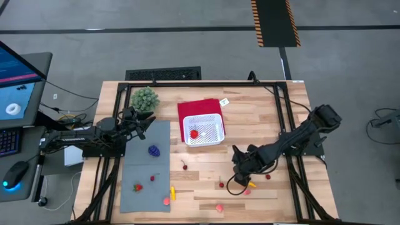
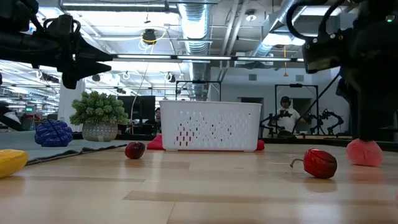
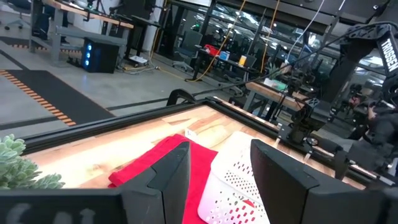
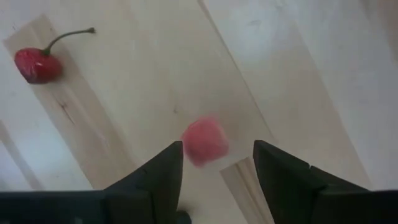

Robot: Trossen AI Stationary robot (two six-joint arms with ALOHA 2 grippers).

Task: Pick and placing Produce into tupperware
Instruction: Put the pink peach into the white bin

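The white latticed tupperware (image 1: 203, 130) stands on a red cloth (image 1: 199, 107), with one red piece (image 1: 194, 133) inside it. Produce lies scattered on the table: a purple piece (image 1: 154, 150), a red one (image 1: 138, 187), a yellow one (image 1: 173, 192) and pink ones (image 1: 167, 200). My right gripper (image 4: 217, 152) points down, open, just above a pink piece (image 4: 205, 142) that lies on the wood between its fingertips, untouched. A red stemmed piece (image 4: 37, 65) lies beside it. My left gripper (image 3: 219, 158) waits open and level at the table's left, above the grey mat.
A green bushy plant (image 1: 145, 99) stands at the far left. The grey mat (image 1: 147, 181) covers the near left of the table. More red pieces (image 1: 220, 184) lie on the bare wood in front of the tupperware, and another (image 1: 268, 176) lies under the right arm. A black frame (image 1: 281, 87) edges the table.
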